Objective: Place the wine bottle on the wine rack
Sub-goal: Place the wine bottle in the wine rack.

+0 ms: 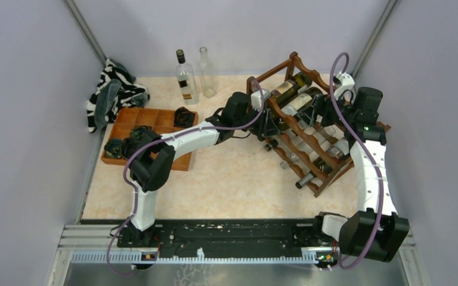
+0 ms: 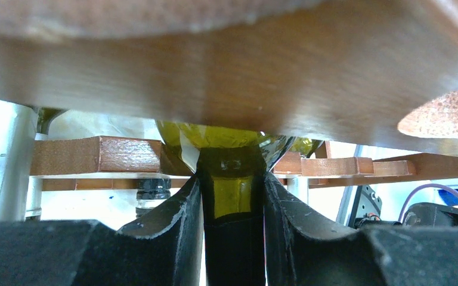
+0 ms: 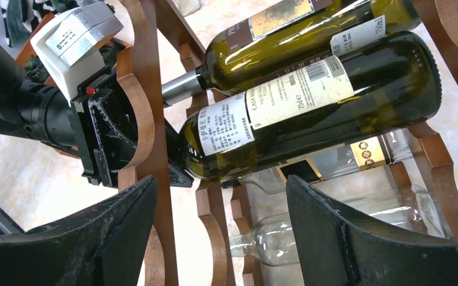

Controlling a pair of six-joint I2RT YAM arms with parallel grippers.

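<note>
The dark reddish-brown wine rack (image 1: 310, 143) stands tilted at the right of the table. A dark green wine bottle (image 1: 301, 102) with a white label lies on its top tier. My left gripper (image 1: 268, 122) is shut on its neck at the rack's front rail. In the left wrist view the fingers (image 2: 182, 208) clamp the foil-capped neck (image 2: 232, 193) under a rail (image 2: 214, 77). My right gripper (image 1: 334, 112) hovers open over the rack. In the right wrist view it (image 3: 220, 185) is empty, just below the bottle's body (image 3: 310, 101); the left gripper (image 3: 107, 137) shows behind the rail.
Another green bottle (image 3: 286, 36) lies beside it, with clear bottles (image 3: 274, 238) on lower tiers. Two bottles (image 1: 185, 77) stand at the back. An orange-brown compartment tray (image 1: 149, 119) with dark items and a striped cloth (image 1: 113, 92) are at the left.
</note>
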